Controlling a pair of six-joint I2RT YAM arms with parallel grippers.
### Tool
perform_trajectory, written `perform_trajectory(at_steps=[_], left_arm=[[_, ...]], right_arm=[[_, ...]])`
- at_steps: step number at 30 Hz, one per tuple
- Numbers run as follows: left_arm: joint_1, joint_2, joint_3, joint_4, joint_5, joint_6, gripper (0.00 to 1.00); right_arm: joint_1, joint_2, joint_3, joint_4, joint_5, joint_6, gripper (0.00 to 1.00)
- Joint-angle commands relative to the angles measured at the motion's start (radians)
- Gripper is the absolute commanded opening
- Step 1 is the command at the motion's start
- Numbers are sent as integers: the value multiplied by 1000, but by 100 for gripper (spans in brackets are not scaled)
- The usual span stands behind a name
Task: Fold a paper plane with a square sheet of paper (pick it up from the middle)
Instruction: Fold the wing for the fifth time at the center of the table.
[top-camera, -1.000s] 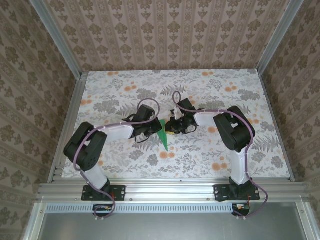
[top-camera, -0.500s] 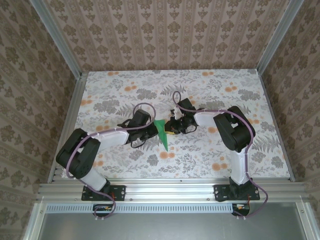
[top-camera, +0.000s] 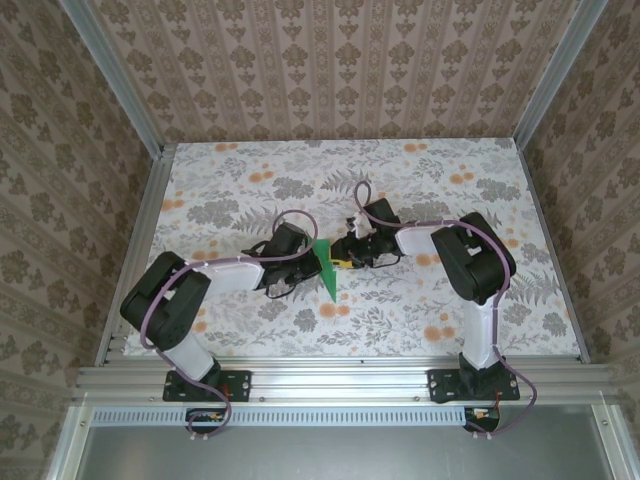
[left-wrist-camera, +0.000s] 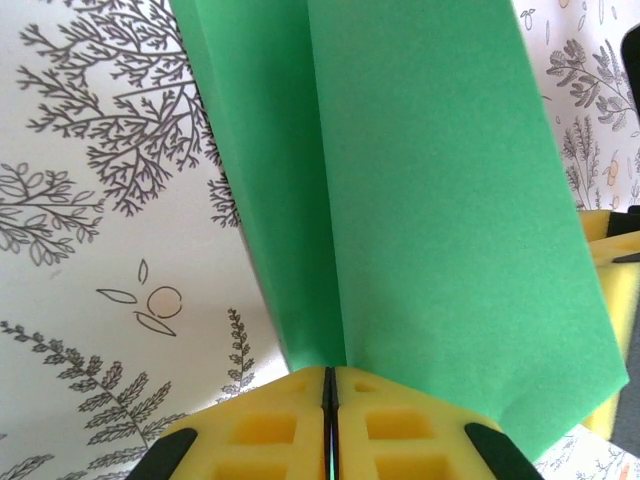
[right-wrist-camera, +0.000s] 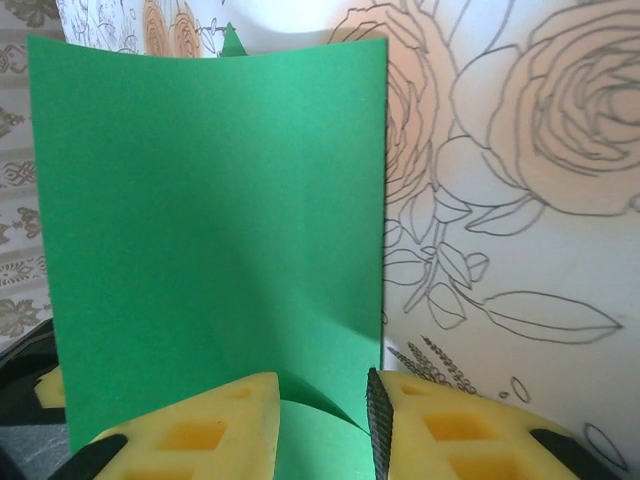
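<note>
The left end effector (left-wrist-camera: 327, 395) clamps the paper plane (left-wrist-camera: 430, 200) at its crease to hold the fold, while the right end effector (right-wrist-camera: 322, 415), jaws apart, straddles it

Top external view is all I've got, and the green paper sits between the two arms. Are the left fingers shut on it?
Observer: Yes. In the left wrist view the left fingers are closed together, pinching the paper at its near edge.
Operator: And the right fingers?
Observer: In the right wrist view the right fingers stand apart. The paper passes through the gap between them and is not pinched.
Operator: Any fold to see?
Observer: Yes. In the left wrist view a straight crease runs up the paper from where the left fingers pinch it.
</note>
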Motion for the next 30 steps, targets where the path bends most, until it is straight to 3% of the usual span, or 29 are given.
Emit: perform_trajectory(at_steps=[1,5,9,15,18,30], left_arm=[[-5,-8,3,-14,-14,-12,11],[0,-70,-35,-40,-60,-14,13],[1,-119,-64,-45,-82,-14,15],[4,-114,-58,-25,-59,-1,16],[9,-112,-56,-25,-55,0,16],[21,-94,-39,-7,-36,2,15]], right_arm=[[-20,-41,-23,-36,46,1,33],[-18,-122,-27,-72,93,-43,38],[6,-213,-28,-218,236,-158,44],[153,-323,-10,-421,531,-313,53],[217,-334,-6,-450,597,-359,53],[283,-220,10,-327,476,-375,46]])
